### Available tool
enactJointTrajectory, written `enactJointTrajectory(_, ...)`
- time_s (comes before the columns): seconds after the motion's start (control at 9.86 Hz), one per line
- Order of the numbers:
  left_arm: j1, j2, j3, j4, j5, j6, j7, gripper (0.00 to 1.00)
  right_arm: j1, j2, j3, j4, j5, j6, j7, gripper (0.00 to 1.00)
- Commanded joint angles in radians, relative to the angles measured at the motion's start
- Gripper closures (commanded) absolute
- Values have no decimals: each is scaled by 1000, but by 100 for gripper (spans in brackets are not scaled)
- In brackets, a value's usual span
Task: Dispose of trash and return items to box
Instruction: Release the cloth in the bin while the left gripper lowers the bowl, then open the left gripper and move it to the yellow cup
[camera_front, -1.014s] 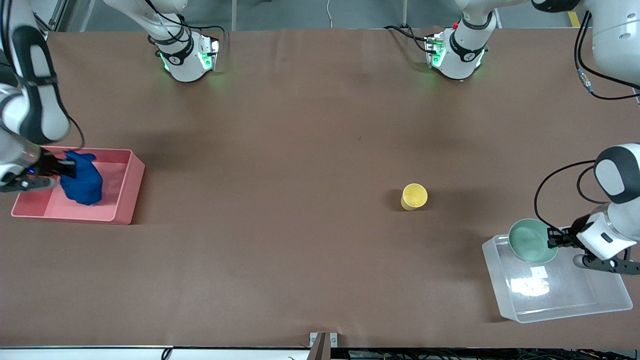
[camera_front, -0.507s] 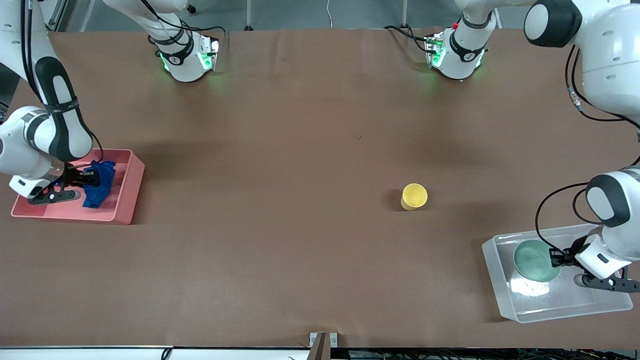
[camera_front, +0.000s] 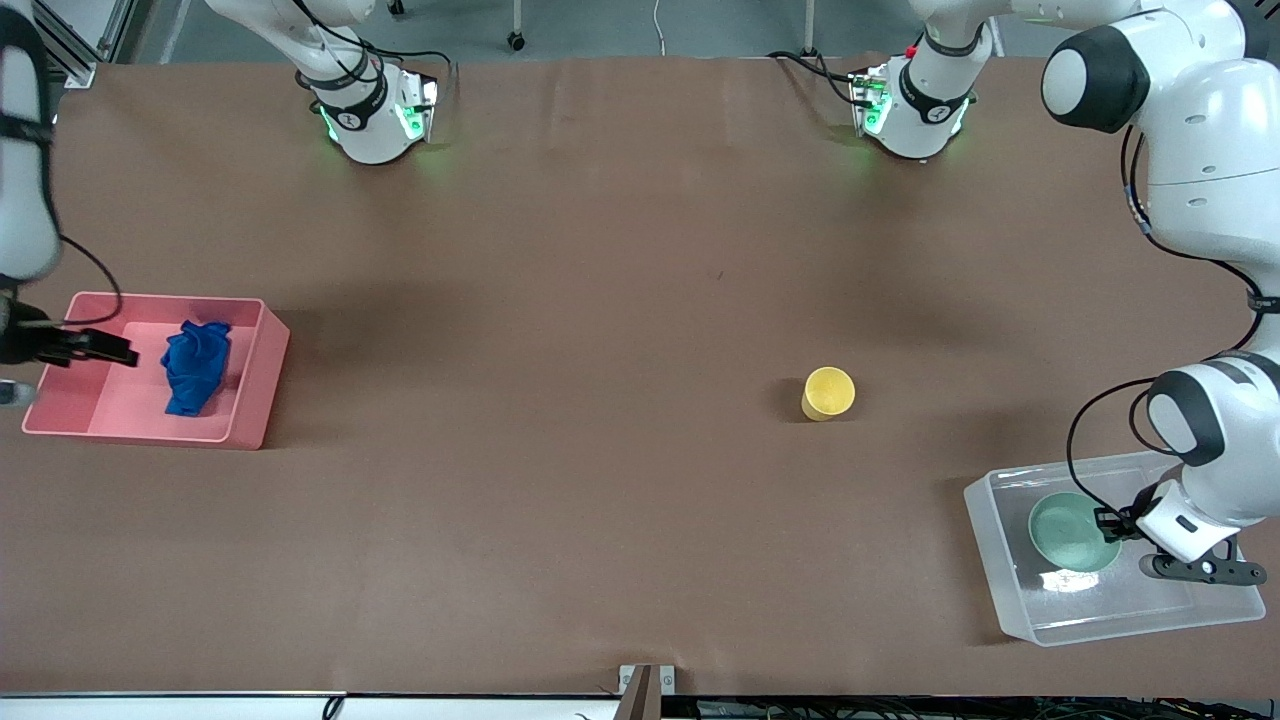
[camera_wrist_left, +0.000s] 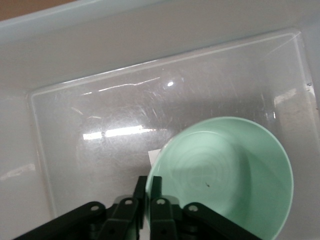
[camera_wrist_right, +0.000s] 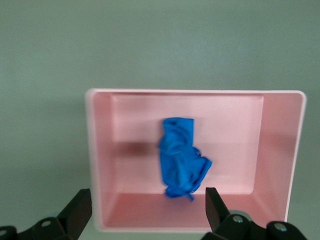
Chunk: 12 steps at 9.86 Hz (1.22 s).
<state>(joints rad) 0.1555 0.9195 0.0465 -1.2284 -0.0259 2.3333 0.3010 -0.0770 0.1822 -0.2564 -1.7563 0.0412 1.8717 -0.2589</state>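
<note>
The blue cloth wad (camera_front: 196, 366) lies loose in the pink bin (camera_front: 258, 390), at the right arm's end of the table. Its long axis runs from the bin's wall farther from the front camera toward the nearer one, with the broader bunched part at the farther end and a thin tail at the nearer end. The bin's own long axis runs along the table's length.

The right gripper (camera_front: 105, 350) hangs over the bin's outer end, apart from the cloth. In the right wrist view its fingers (camera_wrist_right: 79, 207) are spread wide with nothing between them, and the cloth (camera_wrist_right: 181, 157) and pink bin (camera_wrist_right: 280, 150) lie below.

The mint-green bowl (camera_front: 1072, 531) sits mouth up in the clear box (camera_front: 1012, 590), at the left arm's end of the table and near the front camera. The left arm bends steeply down at its elbow, wrist low over the box. The left gripper (camera_front: 1110, 523) is at the bowl's rim; in the left wrist view its fingers (camera_wrist_left: 156, 187) pinch the rim of the bowl (camera_wrist_left: 230, 175) between them, above the box floor (camera_wrist_left: 100, 165).

The yellow cup (camera_front: 828, 392) stands upright, mouth up, on the bare table, well apart from both containers, closer to the clear box and farther from the front camera than it.
</note>
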Motion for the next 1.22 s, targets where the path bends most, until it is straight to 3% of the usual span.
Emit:
enactJointTrajectory(0.0, -16, -22, 6, 15, -6, -6, -14, 26, -21, -120, 104, 65, 0, -165, 178, 0)
enactJointTrajectory(0.2, -19, -141, 0, -25, 1, -67, -11, 0, -35, -162, 152, 208, -3, -344, 202, 0)
enactJointTrajectory(0.3, -34, -210, -5, -34, 1, -137, -5, 0, -33, -164, 149, 298, -7, -446, 196, 0)
enactJointTrajectory(0.41, -43, -278, -16, -60, 1, -226, -8, 0, -27, -168, 158, 319, -50, -488, 190, 0)
enactJointTrajectory(0.51, -48, -368, -57, -145, -5, -280, -25, 0, -24, -181, 178, 311, -104, -491, 187, 0)
enactJointTrajectory(0.91, -48, -679, -207, -541, -5, -282, -170, 0, -17, -216, 180, 250, -101, -430, 198, 0)
enactJointTrajectory(1.12, -48, -764, -290, -690, 0, -279, -279, 0, -17, -214, 180, 262, -103, -431, 190, 0)
